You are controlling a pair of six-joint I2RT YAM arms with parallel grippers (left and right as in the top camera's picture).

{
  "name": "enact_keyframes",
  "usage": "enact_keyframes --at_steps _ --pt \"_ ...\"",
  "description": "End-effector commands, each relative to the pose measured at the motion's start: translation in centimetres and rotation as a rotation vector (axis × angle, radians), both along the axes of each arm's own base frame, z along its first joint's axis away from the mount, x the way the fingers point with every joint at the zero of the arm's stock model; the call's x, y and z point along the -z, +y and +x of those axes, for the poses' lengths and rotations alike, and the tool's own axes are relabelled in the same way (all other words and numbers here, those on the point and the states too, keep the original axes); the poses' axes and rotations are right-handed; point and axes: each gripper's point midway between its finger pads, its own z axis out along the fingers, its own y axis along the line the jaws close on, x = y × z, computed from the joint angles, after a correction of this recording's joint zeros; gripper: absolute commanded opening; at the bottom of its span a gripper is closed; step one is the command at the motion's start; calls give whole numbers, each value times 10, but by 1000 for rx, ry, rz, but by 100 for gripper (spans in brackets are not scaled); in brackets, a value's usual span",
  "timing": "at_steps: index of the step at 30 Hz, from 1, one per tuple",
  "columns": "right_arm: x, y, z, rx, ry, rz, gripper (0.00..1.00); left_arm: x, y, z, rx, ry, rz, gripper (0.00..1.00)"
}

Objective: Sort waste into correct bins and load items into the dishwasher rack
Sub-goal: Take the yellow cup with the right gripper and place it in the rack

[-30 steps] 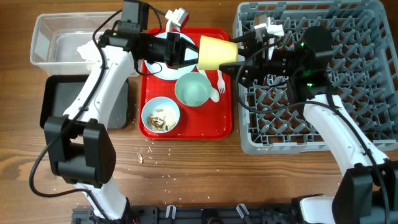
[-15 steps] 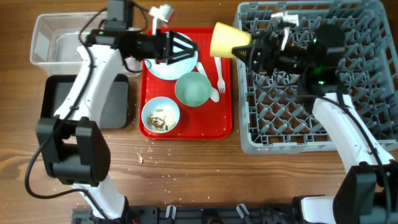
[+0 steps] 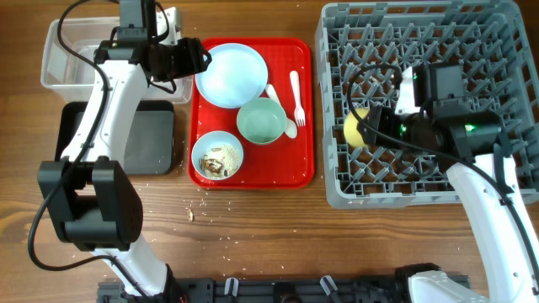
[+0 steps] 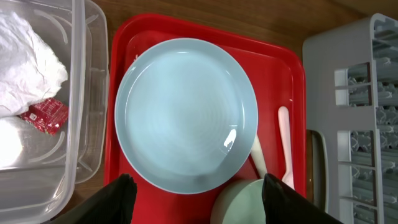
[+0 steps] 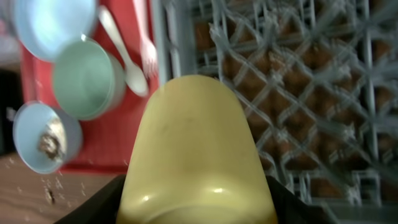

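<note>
Right claw (image 3: 376,128): closed on the cup (image 3: 357,126), 1 finger on each side, with the cup pointing down. The cup is low over the left part of the rack (image 3: 472,50), near the rack's left wall; contact with the pegs cannot be told. Left claw (image 4: 200,200): spread wide and holding nothing, above the left edge of the plate (image 4: 186,115), between the plate and the tub (image 3: 63,50). The plate lies flat in the far left corner of the red tray (image 3: 295,160). Just beside the plate, nearer the middle of the tray, stands the empty bowl (image 3: 261,120). The soiled bowl (image 3: 217,156), with scraps (image 3: 215,162) inside, stands in the tray's near left corner. The spoon (image 3: 282,114) and the fork (image 3: 296,93) lie side by side along the right of the tray, the spoon against the empty bowl. In the tub lie the napkin (image 4: 25,56) and, touching it, 1 red piece (image 4: 45,114). The black tray (image 3: 160,135) sits just in front of the tub. Loose crumbs (image 3: 192,215) lie on the surface (image 3: 253,244) in front of the red tray.
</note>
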Motion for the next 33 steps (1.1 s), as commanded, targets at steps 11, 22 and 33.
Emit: enact_keyframes --at_steps 11,22,33 --pt "74 -1 -40 -7 452 -119 56 7 3 -1 -3 18 35 68" --pt "41 7 24 -91 215 -123 80 8 3 -3 -3 26 35 73" --pt "-15 59 69 -473 -134 24 80 15 0 -16 9 85 39 76"
